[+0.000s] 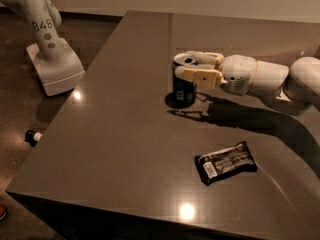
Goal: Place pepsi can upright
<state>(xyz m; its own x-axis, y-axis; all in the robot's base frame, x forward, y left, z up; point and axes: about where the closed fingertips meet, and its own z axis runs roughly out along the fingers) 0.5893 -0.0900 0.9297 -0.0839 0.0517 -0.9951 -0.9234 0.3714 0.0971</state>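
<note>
The pepsi can stands upright on the dark table, a little right of its middle, with its silver top facing up. My gripper reaches in from the right at the can's upper part. One cream finger lies along the near side of the can and the other along the far side by the rim. The fingers are wide open, clear of the can. The can's base rests on the table.
A flat black snack wrapper lies on the table at the front right. A white robot base marked 048 stands on the floor at the left. A small dark object lies on the floor by the table's left edge.
</note>
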